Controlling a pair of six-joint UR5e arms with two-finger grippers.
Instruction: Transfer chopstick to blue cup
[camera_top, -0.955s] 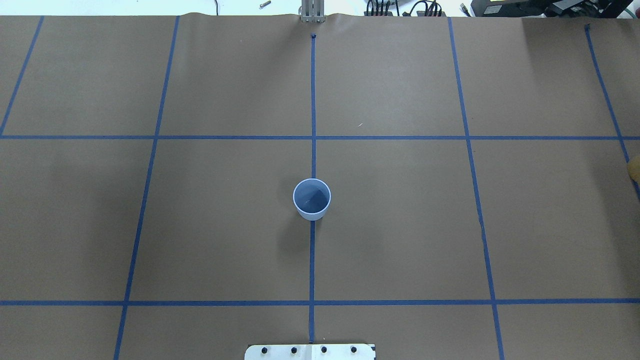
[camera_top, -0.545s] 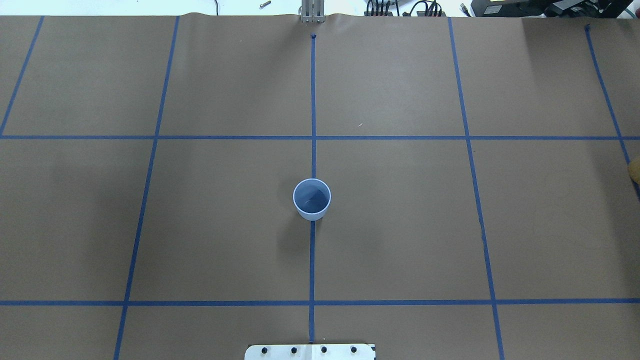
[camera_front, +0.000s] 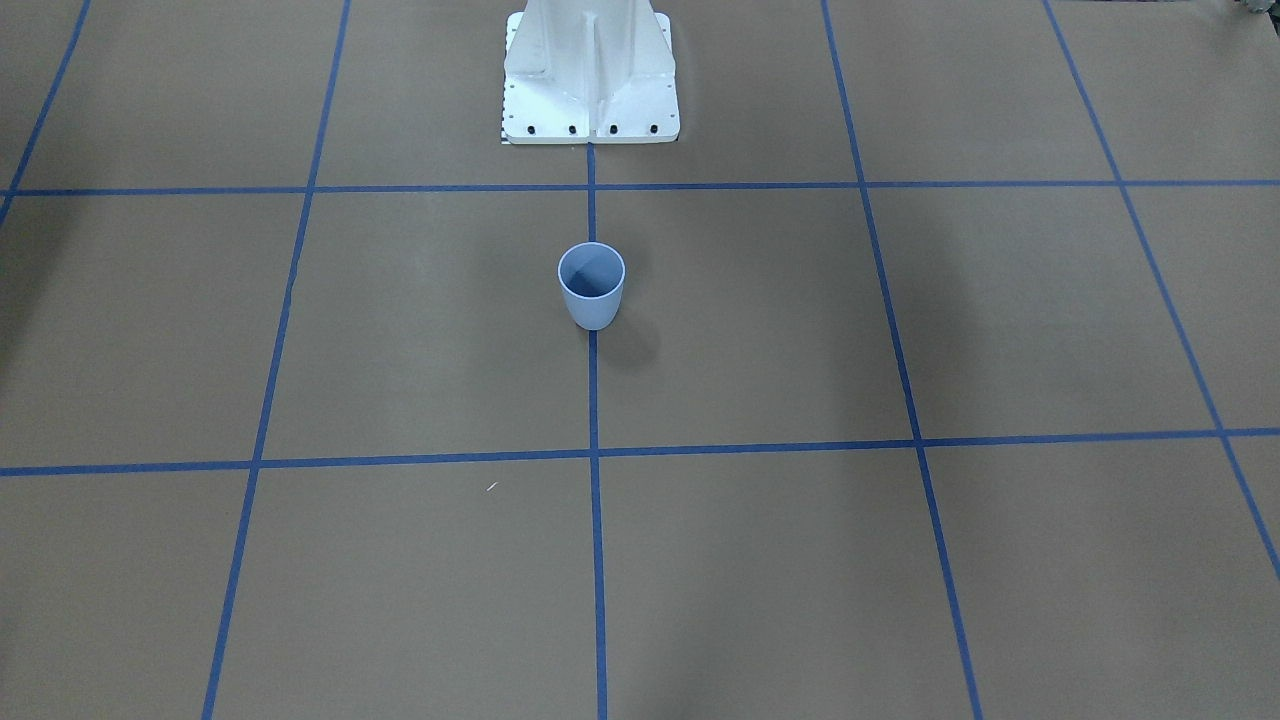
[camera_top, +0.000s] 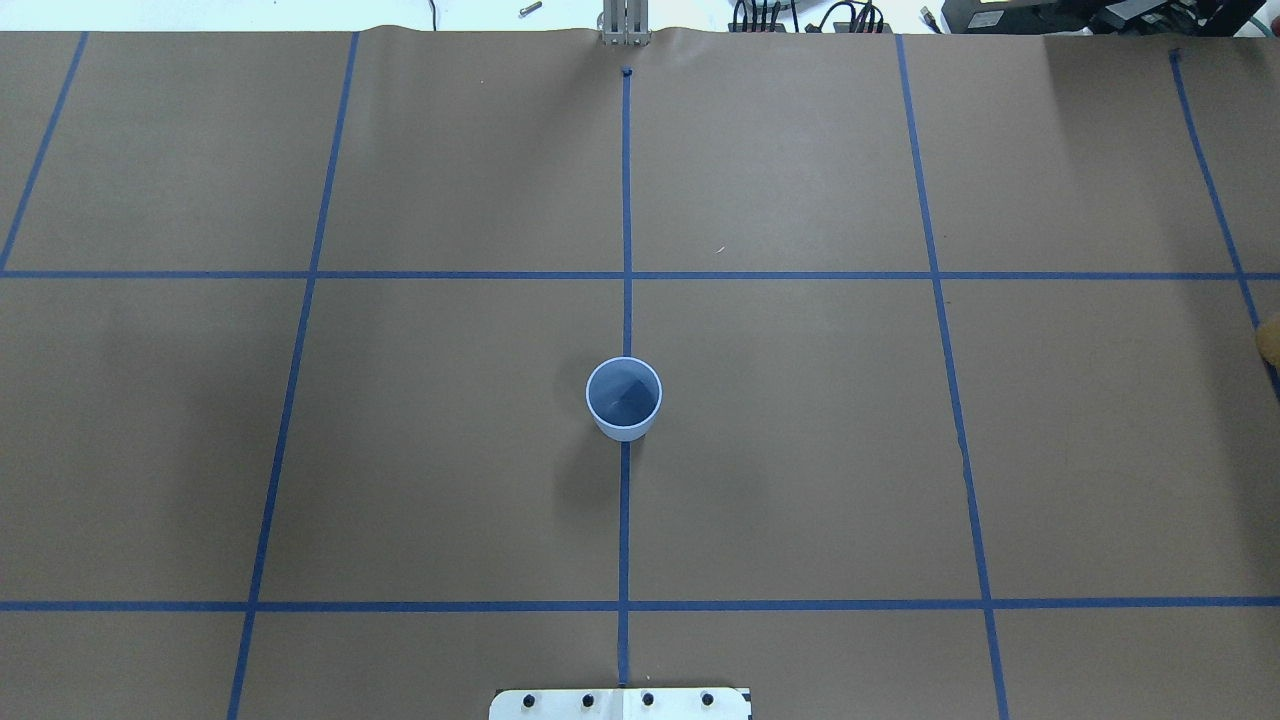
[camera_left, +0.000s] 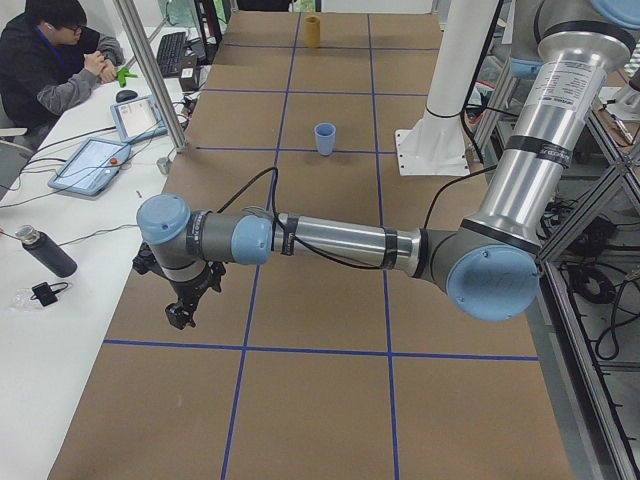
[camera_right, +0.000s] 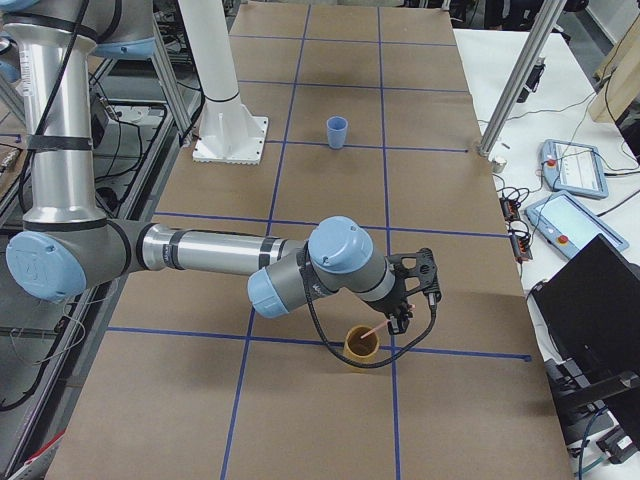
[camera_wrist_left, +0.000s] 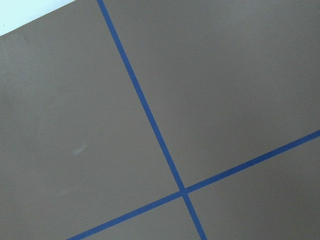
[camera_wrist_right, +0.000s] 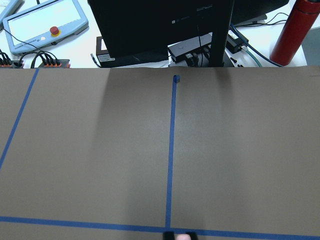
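The blue cup (camera_top: 623, 398) stands upright and empty on the centre tape line, in front of the robot base; it also shows in the front view (camera_front: 591, 285). In the exterior right view my right gripper (camera_right: 402, 318) hangs high above a brown cup (camera_right: 361, 343) far from the blue cup (camera_right: 337, 131). A pale pink chopstick (camera_right: 375, 329) slants from the brown cup up to the fingers. In the right wrist view the fingertips (camera_wrist_right: 170, 236) stand close together with a pink bit between them. My left gripper (camera_left: 181, 314) hovers high over bare paper at the other end; I cannot tell its state.
Brown paper with a blue tape grid (camera_top: 627, 275) covers the table. The white robot base (camera_front: 590, 70) stands behind the blue cup. Tablets (camera_left: 95, 160), a bottle (camera_left: 45, 252) and a seated person (camera_left: 55, 60) are beside the table. A monitor (camera_wrist_right: 165, 30) stands past the right end.
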